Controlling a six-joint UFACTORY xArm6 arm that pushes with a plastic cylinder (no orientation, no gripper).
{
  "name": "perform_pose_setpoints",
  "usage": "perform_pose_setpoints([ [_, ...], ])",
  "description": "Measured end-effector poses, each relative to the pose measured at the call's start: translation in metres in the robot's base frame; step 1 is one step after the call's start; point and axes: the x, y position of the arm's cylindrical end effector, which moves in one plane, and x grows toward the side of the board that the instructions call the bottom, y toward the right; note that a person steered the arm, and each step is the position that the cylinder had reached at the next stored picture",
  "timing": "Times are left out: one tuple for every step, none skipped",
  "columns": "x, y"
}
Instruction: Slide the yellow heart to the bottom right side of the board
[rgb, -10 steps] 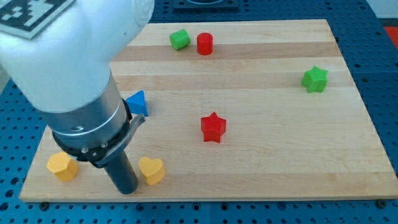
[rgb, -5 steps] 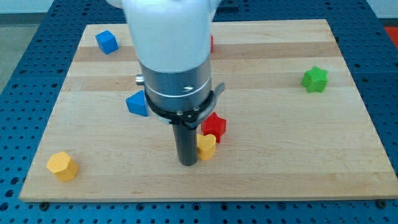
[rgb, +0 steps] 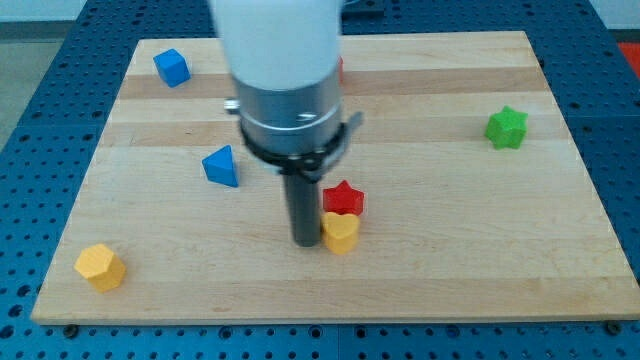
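The yellow heart (rgb: 341, 233) lies near the board's middle bottom, touching the red star (rgb: 343, 199) just above it. My tip (rgb: 305, 240) rests on the board right against the heart's left side. The arm's white and grey body rises above the tip and hides the board's top middle.
A blue triangle (rgb: 221, 166) lies left of the arm. A blue cube (rgb: 171, 67) sits at the top left. A yellow hexagon (rgb: 100, 267) sits at the bottom left. A green star (rgb: 506, 128) sits at the right. A red block (rgb: 341, 68) peeks from behind the arm. The wooden board (rgb: 480, 250) ends near the bottom.
My tip swept from the bottom left to the right, pushing the yellow heart rightward until it met the red star. In the last half second both moved slightly right.
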Motion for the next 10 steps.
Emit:
perform_pose_setpoints([
  [0.000, 0.068],
  [0.000, 0.123],
  [0.000, 0.159],
  [0.000, 0.160],
  [0.002, 0.170],
  [0.000, 0.185],
  [-0.008, 0.139],
  [0.022, 0.124],
  [0.047, 0.135],
  [0.049, 0.152],
])
